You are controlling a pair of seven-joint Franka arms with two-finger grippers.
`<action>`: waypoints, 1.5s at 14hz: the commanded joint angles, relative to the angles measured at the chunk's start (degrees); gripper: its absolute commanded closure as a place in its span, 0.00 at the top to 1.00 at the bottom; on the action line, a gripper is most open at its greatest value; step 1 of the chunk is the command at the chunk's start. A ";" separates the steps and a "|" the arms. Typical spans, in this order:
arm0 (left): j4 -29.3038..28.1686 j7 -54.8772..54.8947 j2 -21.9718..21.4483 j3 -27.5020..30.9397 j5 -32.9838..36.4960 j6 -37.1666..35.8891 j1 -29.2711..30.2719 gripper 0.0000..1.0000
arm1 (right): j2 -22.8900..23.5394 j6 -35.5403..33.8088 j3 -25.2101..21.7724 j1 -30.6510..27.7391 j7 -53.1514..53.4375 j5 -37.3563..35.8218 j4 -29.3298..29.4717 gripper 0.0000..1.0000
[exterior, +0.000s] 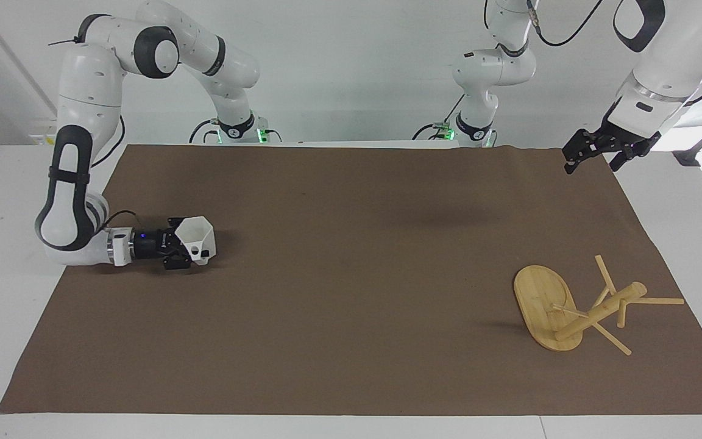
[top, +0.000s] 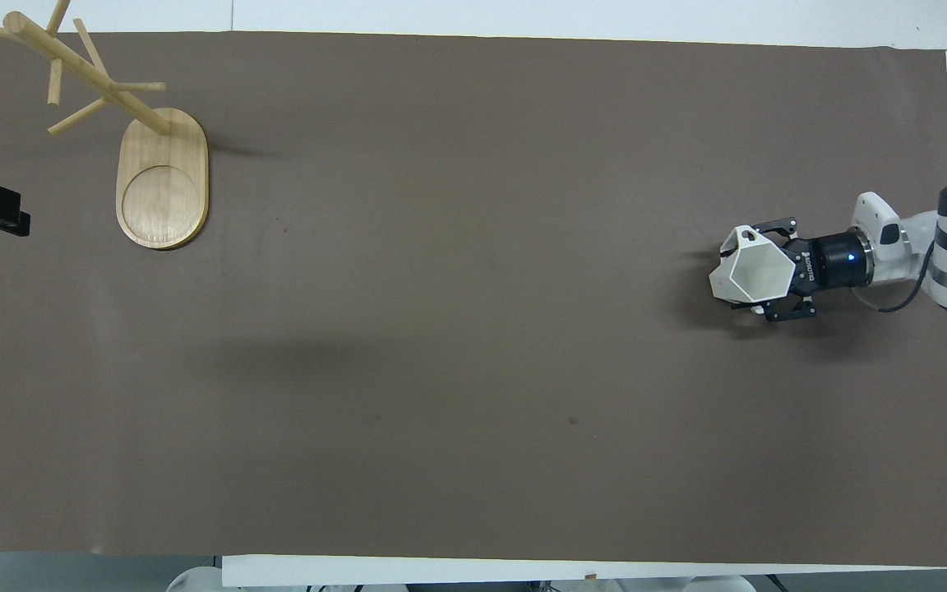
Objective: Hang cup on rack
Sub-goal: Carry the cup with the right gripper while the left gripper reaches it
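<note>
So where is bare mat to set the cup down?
The whole middle of the brown mat between the cup in the right tool and the rack is bare. The left tool waits over the mat's corner.

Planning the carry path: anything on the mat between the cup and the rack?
Nothing. In the overhead view the brown mat is bare from the cup, held in the right hand, to the rack. The facing view agrees.
</note>
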 commanded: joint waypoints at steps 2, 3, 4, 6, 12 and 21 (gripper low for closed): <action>-1.36 0.32 -1.27 0.14 -0.18 -0.25 -0.01 1.00 | -6.53 7.97 0.28 9.79 10.00 8.74 -2.08 0.15; -1.36 0.32 -1.27 0.14 -0.18 -0.25 -0.01 1.00 | -6.63 10.09 0.28 12.52 10.97 11.64 -2.17 0.15; -1.36 0.32 -1.27 0.14 -0.18 -0.25 -0.01 1.00 | -6.54 12.89 0.28 15.33 11.85 15.41 -2.26 0.15; -1.36 0.32 -1.27 0.14 -0.18 -0.25 -0.01 1.00 | -6.37 17.64 0.28 21.04 15.01 22.89 -2.17 0.14; -1.27 -0.47 -1.10 -0.83 -0.36 0.88 -3.33 1.00 | -6.80 33.18 0.37 34.85 14.77 37.41 -2.00 0.14; -4.52 -24.71 2.14 -0.83 -0.36 13.01 -21.26 1.00 | -13.21 54.02 0.45 51.11 14.94 52.45 -2.08 0.13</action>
